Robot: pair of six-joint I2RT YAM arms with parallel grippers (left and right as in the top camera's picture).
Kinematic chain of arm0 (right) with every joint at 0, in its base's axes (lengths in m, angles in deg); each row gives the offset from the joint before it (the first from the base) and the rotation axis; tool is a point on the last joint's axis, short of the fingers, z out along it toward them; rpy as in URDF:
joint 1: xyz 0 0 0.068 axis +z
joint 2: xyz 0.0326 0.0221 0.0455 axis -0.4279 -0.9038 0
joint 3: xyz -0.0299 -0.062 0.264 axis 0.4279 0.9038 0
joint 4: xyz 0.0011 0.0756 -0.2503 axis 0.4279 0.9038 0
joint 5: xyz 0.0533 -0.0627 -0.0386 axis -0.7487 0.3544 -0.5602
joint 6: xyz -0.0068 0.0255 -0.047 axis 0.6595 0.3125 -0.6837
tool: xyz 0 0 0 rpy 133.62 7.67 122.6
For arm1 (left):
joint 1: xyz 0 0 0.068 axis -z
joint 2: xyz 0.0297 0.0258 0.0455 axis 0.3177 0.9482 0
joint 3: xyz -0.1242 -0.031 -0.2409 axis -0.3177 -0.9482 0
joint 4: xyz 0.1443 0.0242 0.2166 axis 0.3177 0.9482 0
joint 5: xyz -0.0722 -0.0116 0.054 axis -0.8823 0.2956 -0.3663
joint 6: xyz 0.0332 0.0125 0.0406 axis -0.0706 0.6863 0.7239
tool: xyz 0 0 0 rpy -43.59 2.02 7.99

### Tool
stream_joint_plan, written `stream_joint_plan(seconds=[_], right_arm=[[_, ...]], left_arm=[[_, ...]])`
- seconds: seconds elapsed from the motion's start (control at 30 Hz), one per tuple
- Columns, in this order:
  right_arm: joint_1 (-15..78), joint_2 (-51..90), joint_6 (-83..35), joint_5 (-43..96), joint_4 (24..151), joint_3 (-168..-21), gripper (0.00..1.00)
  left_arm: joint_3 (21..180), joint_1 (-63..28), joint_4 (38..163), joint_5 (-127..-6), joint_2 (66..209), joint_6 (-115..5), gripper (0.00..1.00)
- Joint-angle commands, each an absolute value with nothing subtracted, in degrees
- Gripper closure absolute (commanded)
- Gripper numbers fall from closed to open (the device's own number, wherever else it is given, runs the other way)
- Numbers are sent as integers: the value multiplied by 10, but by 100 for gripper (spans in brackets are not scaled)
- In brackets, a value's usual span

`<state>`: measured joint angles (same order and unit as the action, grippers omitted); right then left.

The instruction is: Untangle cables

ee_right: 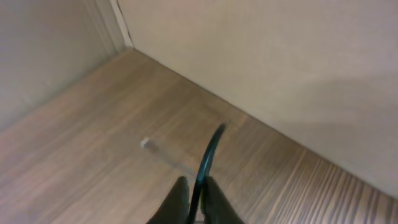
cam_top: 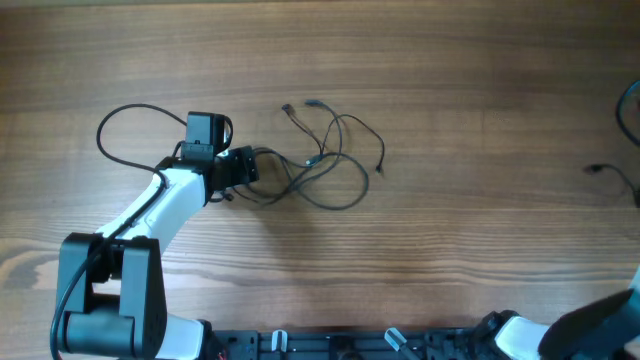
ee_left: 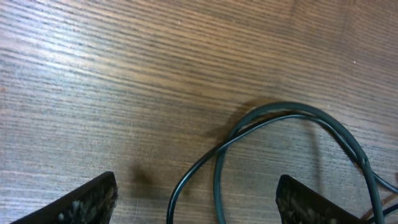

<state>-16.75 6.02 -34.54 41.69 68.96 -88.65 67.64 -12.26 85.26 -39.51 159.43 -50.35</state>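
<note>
Two pale walls (ee_right: 280,56), wood-grain table (cam_top: 450,60); left hand (ee_left: 199,200) released over cables (cam_top: 330,160), right hand (ee_right: 194,202) tight on cable (ee_right: 211,149).

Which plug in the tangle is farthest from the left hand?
The plug at the right edge of the tangle, pointing down. The two top plugs lie closer to the left hand.

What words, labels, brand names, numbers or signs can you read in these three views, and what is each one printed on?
None can be read. The wooden table, the cables, the left arm, the left claw and the right claw with its dark cable show no text in any view.
</note>
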Motion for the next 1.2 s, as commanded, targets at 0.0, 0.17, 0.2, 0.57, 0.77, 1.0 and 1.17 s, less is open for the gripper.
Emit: stream_joint_plan(seconds=[0.0,0.17,0.2,0.57,0.77,1.0,1.17], right_arm=[[-166,2,-364,436,700,-888,7],[-163,-18,-245,373,800,-888,0],[-161,-15,-230,304,824,-888,0],[248,-37,-197,29,821,-802,0],[442,-77,-266,27,742,-796,20],[606,-186,-315,72,534,-796,38],[651,-264,-228,118,433,-797,41]], left_arm=[[676,-124,851,-400,1597,-509,17],[676,-124,851,-400,1597,-509,8],[676,-124,851,-401,1597,-509,4],[694,-132,841,-512,1547,-509,0],[696,-135,856,-500,1478,-720,0],[696,-216,916,-483,1478,-970,0],[695,-221,981,-483,1478,-968,0]])
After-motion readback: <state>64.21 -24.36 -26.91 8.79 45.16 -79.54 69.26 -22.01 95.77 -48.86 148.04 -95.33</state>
